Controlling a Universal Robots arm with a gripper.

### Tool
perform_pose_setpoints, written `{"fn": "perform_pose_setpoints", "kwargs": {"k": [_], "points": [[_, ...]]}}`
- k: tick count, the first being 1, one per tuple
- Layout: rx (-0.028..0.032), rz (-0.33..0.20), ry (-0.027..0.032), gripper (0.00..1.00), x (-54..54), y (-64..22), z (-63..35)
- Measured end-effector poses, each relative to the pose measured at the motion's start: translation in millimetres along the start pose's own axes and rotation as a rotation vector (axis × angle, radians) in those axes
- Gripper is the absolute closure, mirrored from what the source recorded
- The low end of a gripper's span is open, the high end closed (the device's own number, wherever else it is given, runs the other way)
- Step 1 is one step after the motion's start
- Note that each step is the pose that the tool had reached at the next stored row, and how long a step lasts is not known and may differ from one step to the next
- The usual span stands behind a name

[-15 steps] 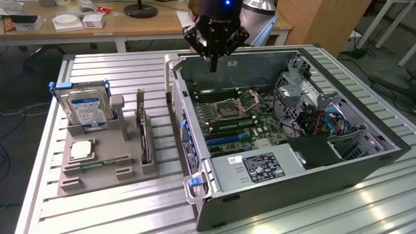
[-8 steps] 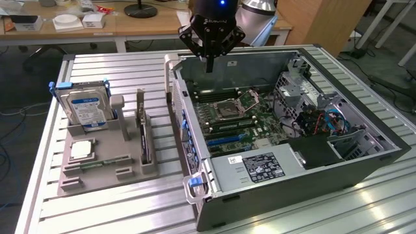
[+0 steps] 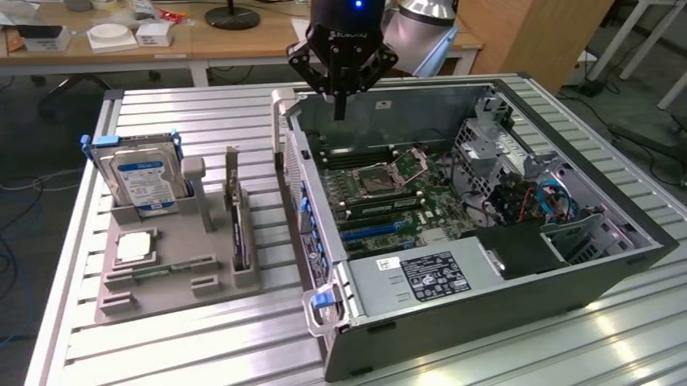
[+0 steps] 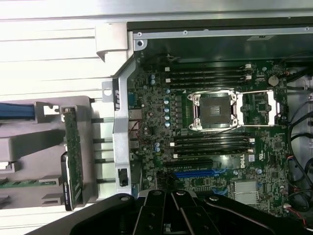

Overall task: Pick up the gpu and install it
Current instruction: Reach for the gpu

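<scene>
While the gpu (image 3: 238, 233) stands in its tray, nothing of the job is done yet.

Wooden desks (image 3: 204, 44) with small boxes and a lamp base (image 3: 233, 16) line the room behind. Nearer me, the ribbed metal table (image 3: 193, 112) carries the open case (image 3: 601, 273), its motherboard (image 3: 376, 193) bare and the blue slot (image 4: 193, 173) empty. Just beside the case, on the exterior view's left, lies the grey tray (image 3: 161, 297). The hard drive (image 3: 145, 181) stands upright at its far corner, and the gpu sits on edge near the case wall. The gripper (image 3: 340, 112) hangs over the case's far edge, well apart from the gpu, fingers pressed together on nothing. By my reckoning, pickup and install are both left.
</scene>
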State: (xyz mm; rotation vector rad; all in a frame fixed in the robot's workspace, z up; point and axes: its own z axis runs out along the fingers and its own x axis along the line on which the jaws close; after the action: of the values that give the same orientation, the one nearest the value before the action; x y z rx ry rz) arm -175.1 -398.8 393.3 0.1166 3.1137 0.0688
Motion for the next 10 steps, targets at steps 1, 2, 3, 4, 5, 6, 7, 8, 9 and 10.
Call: {"fn": "perform_pose_setpoints", "kwargs": {"k": [1,2,3,4,5,6,7,8,9,10], "points": [[0.0,0.0,0.0,0.9,1.1,-0.1,0.0],[0.0,0.0,0.0,0.9,2.2,-0.2,-0.1],[-0.0001,0.0,0.0,0.9,3.4,-0.3,-0.1],[0.0,0.0,0.0,0.9,4.5,-0.3,-0.1],[0.0,0.0,0.0,0.9,5.6,-0.4,-0.1],[0.0,0.0,0.0,0.9,6.7,-0.5,-0.2],[0.0,0.0,0.0,0.9,7.8,-0.6,-0.2],[0.0,0.0,0.0,0.9,8.9,-0.7,-0.2],[0.0,0.0,0.0,0.9,10.0,-0.7,-0.3],[0.0,0.0,0.0,0.9,11.2,-0.8,-0.3]]}}
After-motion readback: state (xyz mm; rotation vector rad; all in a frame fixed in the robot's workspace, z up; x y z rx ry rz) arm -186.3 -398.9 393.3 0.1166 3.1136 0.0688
